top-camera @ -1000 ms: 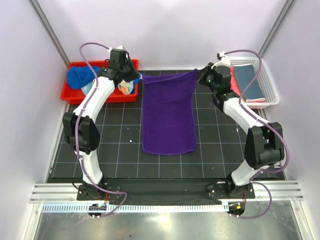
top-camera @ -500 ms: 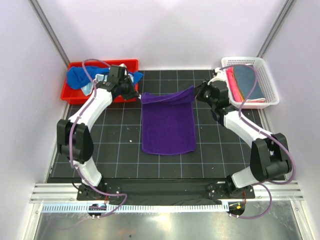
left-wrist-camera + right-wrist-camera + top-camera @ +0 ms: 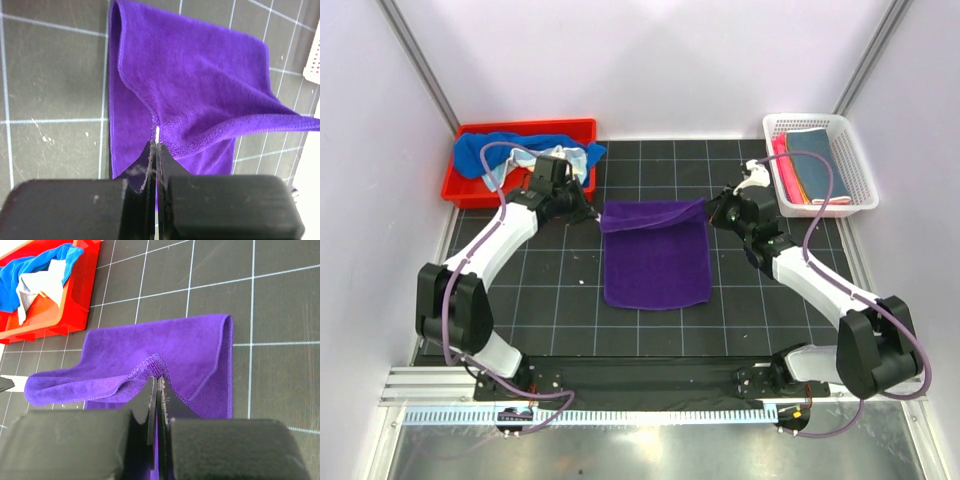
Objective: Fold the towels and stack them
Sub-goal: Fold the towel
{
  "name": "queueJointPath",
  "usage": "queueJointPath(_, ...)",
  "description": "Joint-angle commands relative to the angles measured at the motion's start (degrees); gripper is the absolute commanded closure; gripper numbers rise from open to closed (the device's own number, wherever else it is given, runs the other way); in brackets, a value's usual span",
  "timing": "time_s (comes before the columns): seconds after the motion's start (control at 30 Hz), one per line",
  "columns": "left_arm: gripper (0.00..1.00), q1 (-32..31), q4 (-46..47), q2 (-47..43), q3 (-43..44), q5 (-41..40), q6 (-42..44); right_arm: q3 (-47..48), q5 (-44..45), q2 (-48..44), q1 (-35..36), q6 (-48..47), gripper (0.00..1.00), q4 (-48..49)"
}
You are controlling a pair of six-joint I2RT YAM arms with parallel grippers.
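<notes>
A purple towel (image 3: 655, 262) lies on the black gridded mat, its far edge lifted and curled toward the near side. My left gripper (image 3: 596, 214) is shut on the far left corner (image 3: 156, 134), and its jaws pinch the hem. My right gripper (image 3: 711, 208) is shut on the far right corner (image 3: 157, 365) in the same way. The held edge sags between the two grippers over the flat part of the purple towel (image 3: 200, 75) (image 3: 165, 340). A bright blue towel (image 3: 485, 150) and a pale one (image 3: 576, 157) sit in the bin. Folded slate blue (image 3: 815, 165) and pink (image 3: 782, 165) towels rest in the basket.
The red bin (image 3: 520, 127) stands at the far left, just behind my left arm, and shows in the right wrist view too (image 3: 75, 295). The white mesh basket (image 3: 860, 195) stands at the far right, beside my right arm. Pale walls close in both sides.
Both grippers have come toward the near side and down, carrying the purple towel's far edge over the rest. The visible towel is now shorter.
</notes>
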Motion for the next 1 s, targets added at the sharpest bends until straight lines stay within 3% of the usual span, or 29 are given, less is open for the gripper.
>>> queueJointPath(0.0,1.00,-0.65,3.16,-4.65,-2.37,1.71,0.33,-1.00,1.87,-3.33,0.69,0.21,0.99,0.31)
queueJointPath(0.97,1.00,-3.82,3.07,-14.67,-11.08,2.42,-0.20,-7.94,2.66,-14.84,2.45,0.91,0.99,-6.11)
